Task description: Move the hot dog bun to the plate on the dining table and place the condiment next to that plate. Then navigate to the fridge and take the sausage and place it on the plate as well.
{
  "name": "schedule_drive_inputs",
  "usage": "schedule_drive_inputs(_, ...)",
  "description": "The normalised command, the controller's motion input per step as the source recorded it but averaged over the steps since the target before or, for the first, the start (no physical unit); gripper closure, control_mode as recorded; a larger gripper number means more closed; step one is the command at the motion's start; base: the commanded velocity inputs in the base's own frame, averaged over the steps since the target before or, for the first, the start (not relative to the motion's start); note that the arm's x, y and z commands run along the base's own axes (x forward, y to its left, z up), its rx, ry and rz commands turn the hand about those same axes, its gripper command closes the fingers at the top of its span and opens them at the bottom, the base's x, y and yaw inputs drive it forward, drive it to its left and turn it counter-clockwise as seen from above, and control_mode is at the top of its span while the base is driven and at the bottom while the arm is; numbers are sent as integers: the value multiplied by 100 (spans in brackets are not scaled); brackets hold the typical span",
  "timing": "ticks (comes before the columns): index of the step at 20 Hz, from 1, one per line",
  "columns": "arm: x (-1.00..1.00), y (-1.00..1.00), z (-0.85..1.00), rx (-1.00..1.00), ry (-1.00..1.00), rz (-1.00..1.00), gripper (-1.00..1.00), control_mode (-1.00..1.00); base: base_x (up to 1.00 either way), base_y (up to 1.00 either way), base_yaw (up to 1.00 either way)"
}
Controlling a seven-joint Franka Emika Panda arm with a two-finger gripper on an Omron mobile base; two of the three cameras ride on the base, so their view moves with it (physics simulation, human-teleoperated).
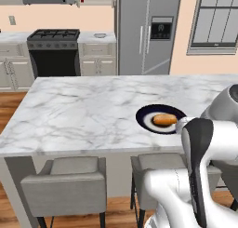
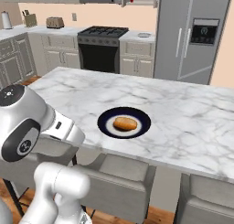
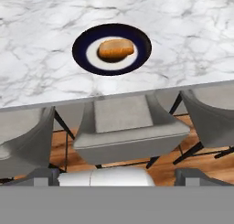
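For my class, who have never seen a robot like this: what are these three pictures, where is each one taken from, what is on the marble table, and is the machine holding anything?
These are rendered pictures of a simulated kitchen. The machine is a white robot arm with dark joints on a base that can drive. Two pictures come from cameras on that base, behind the arm to its left and right, looking over it. The third comes from a camera on the hand, looking along the gripper; its two dark fingertips sit at the bottom.

On the dining table lies a dark plate with the hot dog bun on it. Grey chairs stand at the table's near side. Behind are a stove and the grey fridge.

The gripper is open and holds nothing.
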Motion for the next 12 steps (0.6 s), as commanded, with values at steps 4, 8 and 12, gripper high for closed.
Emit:
schedule_drive_inputs(4,-3,2,0,-1,0,0,-100,100,-10,5,0)
schedule_drive_inputs(8,0,0,0,0,0,0,-100,100,-74,55,0)
schedule_drive_inputs(12,0,0,0,0,0,0,-100,100,-88,65,6)
